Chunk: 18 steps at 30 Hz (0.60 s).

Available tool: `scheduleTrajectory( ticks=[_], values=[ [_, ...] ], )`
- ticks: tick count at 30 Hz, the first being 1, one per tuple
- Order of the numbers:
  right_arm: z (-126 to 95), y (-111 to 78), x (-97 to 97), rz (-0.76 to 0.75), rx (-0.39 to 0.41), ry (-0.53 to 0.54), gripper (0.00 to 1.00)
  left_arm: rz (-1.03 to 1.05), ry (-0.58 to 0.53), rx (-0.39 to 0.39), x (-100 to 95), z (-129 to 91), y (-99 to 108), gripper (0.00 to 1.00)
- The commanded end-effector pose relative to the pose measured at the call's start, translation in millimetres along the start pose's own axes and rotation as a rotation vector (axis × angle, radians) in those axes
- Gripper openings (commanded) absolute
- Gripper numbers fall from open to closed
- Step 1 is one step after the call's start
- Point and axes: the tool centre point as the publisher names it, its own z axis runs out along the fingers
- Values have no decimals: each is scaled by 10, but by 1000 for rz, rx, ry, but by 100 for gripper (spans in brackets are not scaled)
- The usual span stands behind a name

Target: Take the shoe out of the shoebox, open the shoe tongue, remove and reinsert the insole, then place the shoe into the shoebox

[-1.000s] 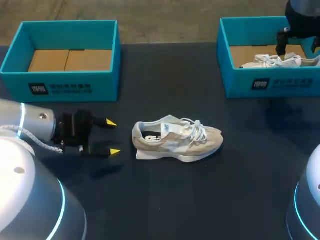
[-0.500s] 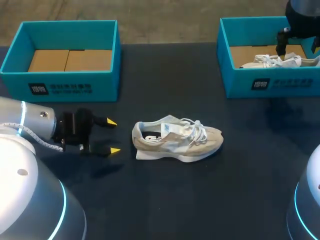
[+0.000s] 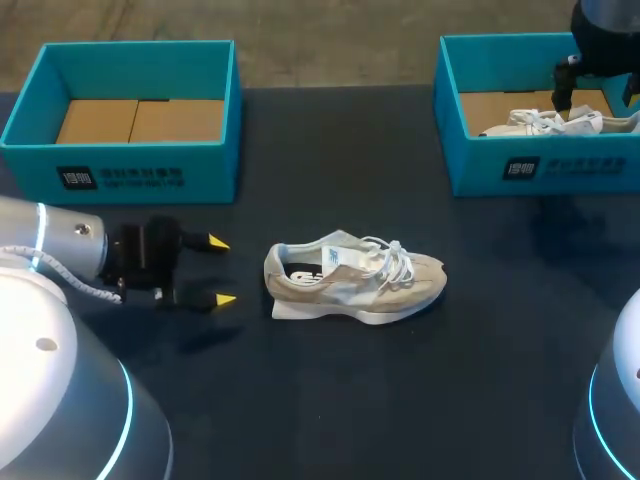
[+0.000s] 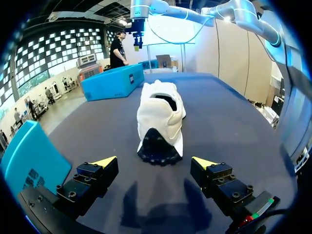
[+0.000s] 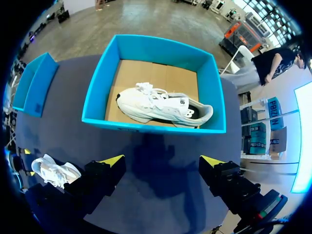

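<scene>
1. Centrally, the beige shoe (image 3: 352,282) sits on the dark table (image 3: 480,390) in the middle of the head view. It is outside both boxes, with its heel toward the frame's left, its toe toward the right and its laces on top.
2. The left gripper (image 3: 220,270) is at the left middle of the frame, level with the shoe's heel and near it but not touching. Its jaws stand wide apart with nothing between them. In the left wrist view the heel lies ahead of the gripper, in line with the gap between the yellow tips.
3. The right arm (image 3: 600,35) enters at the upper right corner of the head view. The right gripper (image 5: 163,161) hangs above the right shoebox (image 3: 540,172). The right wrist view shows its jaws spread wide and holding nothing, with the box ahead of them.
4. The right shoebox, teal and in the upper right of the frame, holds a white shoe (image 3: 545,122) lying on its brown cardboard floor.
5. The left shoebox (image 3: 130,170), teal and in the upper left, shows a brown cardboard floor and stands well apart from the beige shoe.
</scene>
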Motion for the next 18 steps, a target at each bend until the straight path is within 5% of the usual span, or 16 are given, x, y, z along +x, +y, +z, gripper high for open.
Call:
scheduleTrajectory(
  ticks=[1, 18],
  values=[
    [2, -7, 2, 1, -2, -1, 100, 3, 0, -15, 25, 73, -5, 100],
    [2, -7, 2, 1, -2, -1, 100, 5, 34, -94, 61, 427, 56, 100]
  ],
)
